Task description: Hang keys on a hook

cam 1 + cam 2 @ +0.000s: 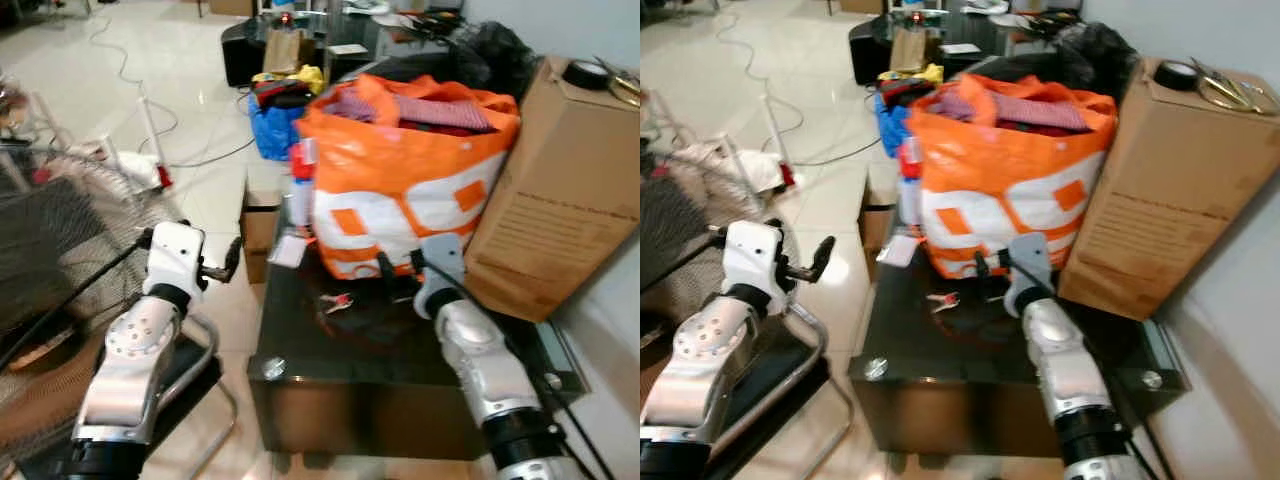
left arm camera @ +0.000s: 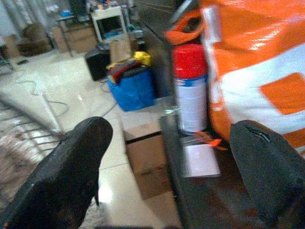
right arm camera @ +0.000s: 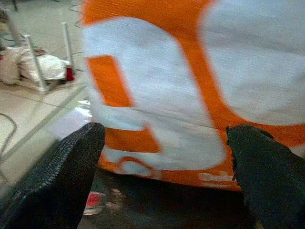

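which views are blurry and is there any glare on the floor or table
Left and right eye views: slightly soft, with glare on the pale floor tiles; the dark table shows only a dim sheen. Left wrist view: the spray can is smeared. Right wrist view: the orange bag is blurred, close up.

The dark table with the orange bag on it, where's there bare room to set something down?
Free: the front strip of the dark table, between the keys and the near edge, left of the right gripper. Crowded: the back holds the orange bag, the cardboard box is to the right, and the spray can and white card take the left edge.
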`<state>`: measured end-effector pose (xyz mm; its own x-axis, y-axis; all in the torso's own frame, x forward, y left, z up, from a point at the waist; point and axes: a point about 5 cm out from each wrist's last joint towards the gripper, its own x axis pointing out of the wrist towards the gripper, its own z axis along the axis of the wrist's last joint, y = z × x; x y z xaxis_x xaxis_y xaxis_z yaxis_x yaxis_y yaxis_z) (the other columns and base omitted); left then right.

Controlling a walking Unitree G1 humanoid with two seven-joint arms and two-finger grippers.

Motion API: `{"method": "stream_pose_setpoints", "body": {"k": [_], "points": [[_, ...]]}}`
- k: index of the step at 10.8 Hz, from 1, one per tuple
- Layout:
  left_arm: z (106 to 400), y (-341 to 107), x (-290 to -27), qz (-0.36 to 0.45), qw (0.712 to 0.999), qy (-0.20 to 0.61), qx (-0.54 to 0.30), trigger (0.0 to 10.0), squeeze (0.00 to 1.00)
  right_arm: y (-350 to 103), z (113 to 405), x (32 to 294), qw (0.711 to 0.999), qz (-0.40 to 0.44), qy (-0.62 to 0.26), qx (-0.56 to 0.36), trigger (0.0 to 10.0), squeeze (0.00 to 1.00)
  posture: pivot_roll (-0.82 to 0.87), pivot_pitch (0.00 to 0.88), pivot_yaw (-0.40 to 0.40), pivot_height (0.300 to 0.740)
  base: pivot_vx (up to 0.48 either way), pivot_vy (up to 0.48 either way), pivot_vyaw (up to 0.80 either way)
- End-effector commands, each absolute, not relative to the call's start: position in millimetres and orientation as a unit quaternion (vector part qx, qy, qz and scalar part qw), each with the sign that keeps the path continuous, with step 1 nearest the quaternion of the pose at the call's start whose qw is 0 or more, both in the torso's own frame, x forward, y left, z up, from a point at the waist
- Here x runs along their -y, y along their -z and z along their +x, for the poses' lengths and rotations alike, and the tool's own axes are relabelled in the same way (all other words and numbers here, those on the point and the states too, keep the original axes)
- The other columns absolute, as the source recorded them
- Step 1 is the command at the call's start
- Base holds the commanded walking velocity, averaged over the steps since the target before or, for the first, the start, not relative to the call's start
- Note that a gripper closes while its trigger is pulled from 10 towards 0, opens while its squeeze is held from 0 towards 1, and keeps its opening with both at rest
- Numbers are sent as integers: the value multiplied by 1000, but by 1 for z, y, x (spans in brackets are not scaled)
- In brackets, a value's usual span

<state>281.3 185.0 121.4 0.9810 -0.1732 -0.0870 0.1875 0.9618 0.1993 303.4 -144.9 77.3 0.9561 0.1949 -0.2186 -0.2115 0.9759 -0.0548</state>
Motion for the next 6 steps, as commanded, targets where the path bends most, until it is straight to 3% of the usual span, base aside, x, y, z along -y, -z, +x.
{"method": "stream_pose_setpoints", "body": {"k": [1,5,6], "points": [[283,-126,-182,110,989,99,-25,10000,0,-82,305,149,990,-40,-96,-96,10000,1000,-23,0,-20,740,307,0,0],[282,-124,-180,111,988,106,-28,10000,0,-81,304,150,990,-49,-92,-99,10000,1000,-31,0,-15,740,312,0,0],[282,-122,-180,118,987,104,-33,10000,0,-79,304,153,990,-54,-85,-103,10000,1000,-30,0,-17,740,0,0,0]]}}
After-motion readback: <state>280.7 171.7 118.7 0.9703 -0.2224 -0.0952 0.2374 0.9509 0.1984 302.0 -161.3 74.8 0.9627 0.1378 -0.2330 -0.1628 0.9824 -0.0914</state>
